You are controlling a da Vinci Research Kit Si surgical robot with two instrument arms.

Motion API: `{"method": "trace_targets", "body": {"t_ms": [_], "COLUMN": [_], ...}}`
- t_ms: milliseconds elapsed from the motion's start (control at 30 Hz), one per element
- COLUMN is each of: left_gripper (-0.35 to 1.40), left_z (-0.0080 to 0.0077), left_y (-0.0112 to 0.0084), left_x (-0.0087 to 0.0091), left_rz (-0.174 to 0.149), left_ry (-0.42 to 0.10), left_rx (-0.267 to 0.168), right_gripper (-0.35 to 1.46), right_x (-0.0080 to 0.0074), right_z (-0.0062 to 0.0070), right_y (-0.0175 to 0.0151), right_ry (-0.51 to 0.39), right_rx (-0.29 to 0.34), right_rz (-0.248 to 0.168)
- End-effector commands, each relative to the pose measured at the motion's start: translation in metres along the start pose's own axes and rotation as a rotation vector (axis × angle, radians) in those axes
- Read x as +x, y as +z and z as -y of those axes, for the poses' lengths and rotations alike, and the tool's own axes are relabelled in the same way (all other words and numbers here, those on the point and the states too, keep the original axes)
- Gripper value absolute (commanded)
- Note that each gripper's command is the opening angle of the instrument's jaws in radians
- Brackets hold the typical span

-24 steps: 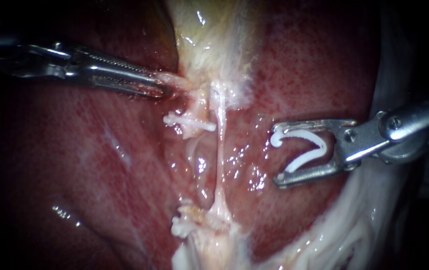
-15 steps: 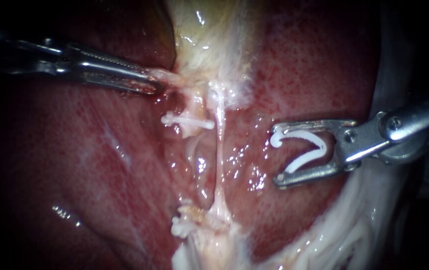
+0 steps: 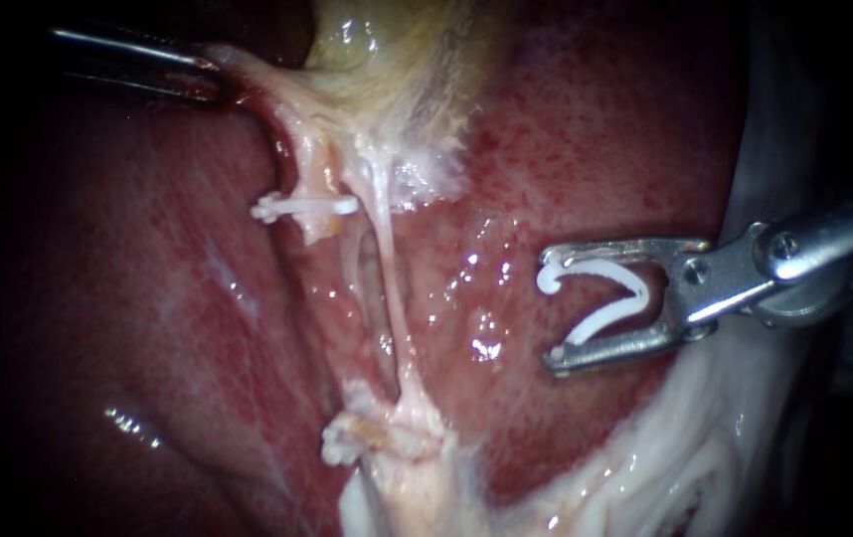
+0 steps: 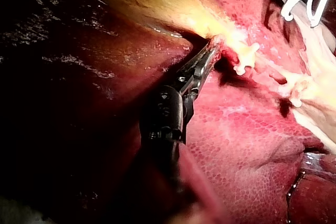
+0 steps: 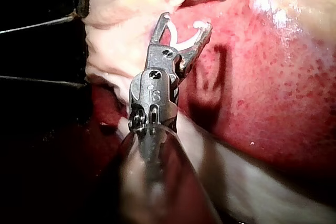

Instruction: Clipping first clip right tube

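Left instrument (image 3: 203,78): claw pinches tissue (image 3: 257,85) at 11 o'clock. Right instrument (image 3: 549,308), claw cradling an open clip (image 3: 635,288), should advance toward 9 o'clock and straddle the right tube (image 3: 392,288) squarely.

left instrument (image 3: 200,77) on gallbladder (image 3: 397,60) | right tube (image 3: 390,278) middle | clip (image 3: 600,319) in right instrument (image 3: 549,313)

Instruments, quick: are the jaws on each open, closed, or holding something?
Left instrument: jaws shut on pale tissue.
Right instrument: jaws wide apart, holding an open white clip between them.
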Motion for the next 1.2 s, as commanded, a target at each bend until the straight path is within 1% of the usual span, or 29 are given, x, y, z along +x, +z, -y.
{"method": "trace_targets", "body": {"t_ms": [33, 100, 200, 367, 400, 633, 767, 900, 1200], "left_gripper": [-0.35, -0.35, -0.35, -0.35, -0.35, -0.35, -0.35, -0.35, -0.35], "left_z": [0.0, -0.0001, -0.0001, -0.0001, -0.0001, -0.0002, -0.0002, -0.0002, -0.0002], "left_y": [0.0, 0.0, 0.0, 0.0001, 0.0001, 0.0, 0.0, 0.0, 0.0], "left_x": [0.0, 0.0, -0.0001, -0.0002, -0.0002, -0.0002, -0.0002, -0.0002, -0.0003], "left_rz": [0.0, 0.0, 0.0, -0.001, -0.001, -0.001, -0.001, -0.001, -0.001], "left_ry": [-0.002, -0.003, -0.004, -0.005, -0.005, -0.007, -0.008, -0.008, -0.008], "left_rx": [0.003, 0.006, 0.009, 0.016, 0.016, 0.02, 0.022, 0.019, 0.02], "right_gripper": [0.5, 0.5, 0.5, 0.5, 0.5, 0.5, 0.5, 0.5, 0.5], "right_x": [0.0001, 0.0004, 0.0011, 0.0019, 0.002, 0.002, 0.0015, 0.0005, -0.0031], "right_z": [0.0001, 0.0002, 0.0005, 0.0008, 0.0008, 0.0006, 0.0005, 0.0002, -0.0001], "right_y": [0.0001, 0.0003, 0.0009, 0.0023, 0.0026, 0.0054, 0.007, 0.0083, 0.0109], "right_ry": [0.0, 0.001, 0.026, 0.102, 0.114, 0.205, 0.23, 0.249, 0.29], "right_rx": [0.0, -0.002, -0.001, 0.013, 0.015, 0.012, 0.012, 0.011, 0.054], "right_rz": [0.0, 0.0, -0.002, -0.012, -0.01, -0.035, -0.037, -0.041, -0.048]}}
